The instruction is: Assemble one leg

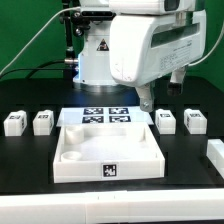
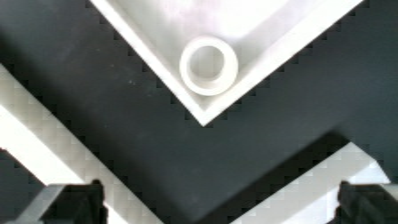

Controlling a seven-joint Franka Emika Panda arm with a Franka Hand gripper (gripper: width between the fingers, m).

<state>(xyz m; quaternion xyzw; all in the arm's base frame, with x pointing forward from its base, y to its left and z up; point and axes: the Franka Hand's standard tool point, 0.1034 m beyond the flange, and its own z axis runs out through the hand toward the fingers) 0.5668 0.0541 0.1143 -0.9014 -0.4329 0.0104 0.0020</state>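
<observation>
Four small white legs with tags stand in a row on the black table: two at the exterior view's left (image 1: 13,122) (image 1: 42,121) and two at its right (image 1: 166,120) (image 1: 194,121). The large white tray-like part (image 1: 138,150) lies in the middle. My gripper (image 1: 163,95) hangs above the table in front of the right pair of legs, open and empty. In the wrist view the gripper (image 2: 214,206) is wide open with nothing between its fingertips (image 2: 63,205). It looks down on a corner of the tray-like part (image 2: 160,25) with its round hole (image 2: 208,65). No leg shows there.
The marker board (image 1: 107,116) lies flat behind the tray-like part. A white block (image 1: 215,155) sits at the exterior view's right edge. The arm's base (image 1: 95,50) stands at the back. Cables run at the back left.
</observation>
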